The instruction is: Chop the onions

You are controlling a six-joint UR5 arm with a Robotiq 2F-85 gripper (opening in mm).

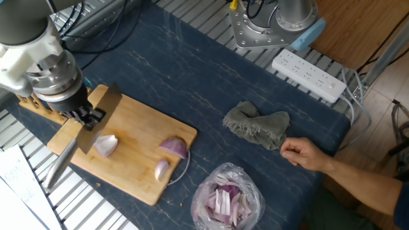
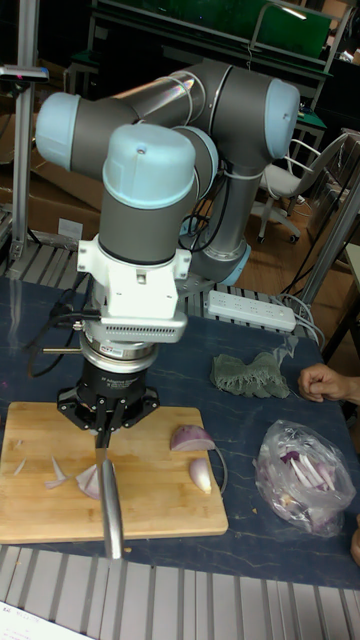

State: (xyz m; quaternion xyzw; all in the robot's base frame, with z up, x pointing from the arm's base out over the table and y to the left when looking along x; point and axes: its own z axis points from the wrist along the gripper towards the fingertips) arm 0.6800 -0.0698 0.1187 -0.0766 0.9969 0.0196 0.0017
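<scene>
Overhead, the gripper (image 1: 85, 117) clamps a knife (image 1: 82, 142); its blade sits at nine o'clock of three onions (image 1: 106, 145) on the cutting board (image 1: 137, 124)

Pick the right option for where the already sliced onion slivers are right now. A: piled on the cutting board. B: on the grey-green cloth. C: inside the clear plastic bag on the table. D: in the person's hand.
C: the pale-purple slivers sit inside the clear plastic bag on the table, right of the cutting board, which carries mostly whole wedges.
</scene>
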